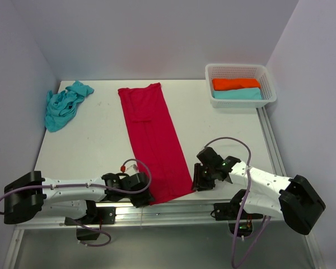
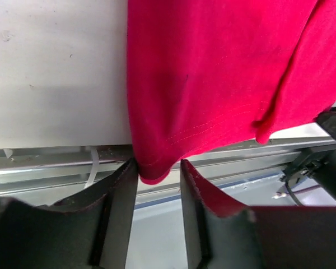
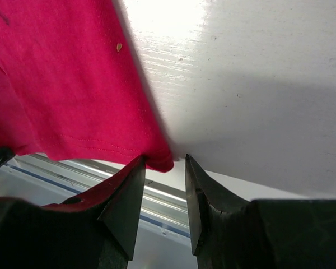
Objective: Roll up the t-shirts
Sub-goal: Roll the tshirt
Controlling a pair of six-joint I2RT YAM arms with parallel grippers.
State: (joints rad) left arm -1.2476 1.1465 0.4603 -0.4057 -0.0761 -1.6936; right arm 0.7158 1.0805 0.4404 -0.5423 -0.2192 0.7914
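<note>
Since a roll has to start at one short end and travel along the cloth, what matters is how the red shirt (image 1: 154, 134) lies from my two hands. Its hem is right at my fingertips, spilling a little over the near edge of the table (image 1: 101, 145), one corner to each hand. My left hand (image 2: 159, 162) has the left corner hanging down between its fingers and brushing the left one; whether it is pinched I cannot tell. My right hand (image 3: 165, 158) is released, jaws apart. The right corner sits just at the tip of its left finger, with bare table showing beside the other. So the left hand is a touch deeper onto the cloth, and I judge the right one can close where it is. From the hem the shirt runs straight away from me as one long narrow strip. Its long axis leans to my left as it goes, and the neck end points at the far wall. Farther off, well to the left of my left hand, the turquoise shirt (image 1: 64, 106) lies crumpled in a heap. Far beyond my right hand stands the white basket (image 1: 241, 70).
</note>
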